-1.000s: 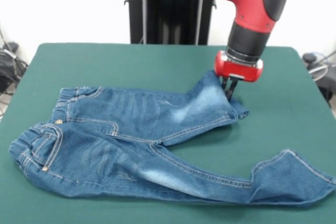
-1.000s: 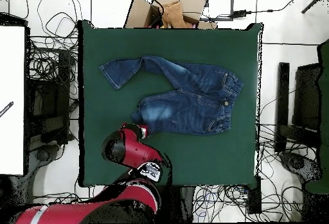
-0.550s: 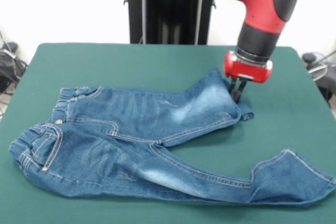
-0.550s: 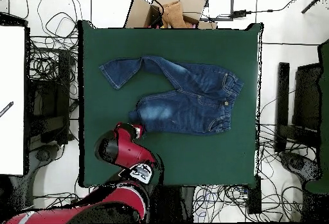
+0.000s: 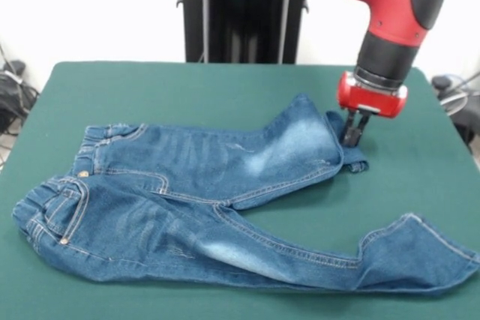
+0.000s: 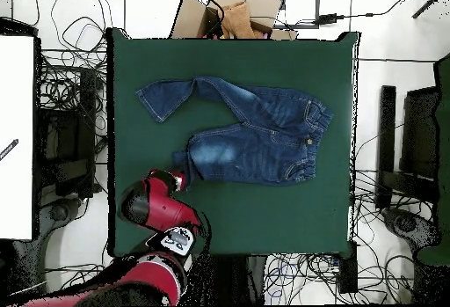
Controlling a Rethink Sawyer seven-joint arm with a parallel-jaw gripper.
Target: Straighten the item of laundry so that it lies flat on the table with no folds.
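Tangled black cables [image 6: 66, 92] cover the white floor at frame left in the overhead view. Brown cardboard box [image 6: 230, 11] at top centre. White panel [image 6: 16, 136] along the left edge; dark equipment [image 6: 406, 145] at right.

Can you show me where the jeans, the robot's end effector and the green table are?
jeans [image 5: 187, 185], front view, on the seat between the two legs.
end effector [image 5: 352, 139], front view, at its dark tips by the leg cuff.
table [image 5: 187, 91], front view, bare green cloth behind the jeans.

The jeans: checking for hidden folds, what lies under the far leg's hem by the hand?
A turned-under flap of the jeans hem peeks out beside the hand, on the green table. How far it tucks under is covered.
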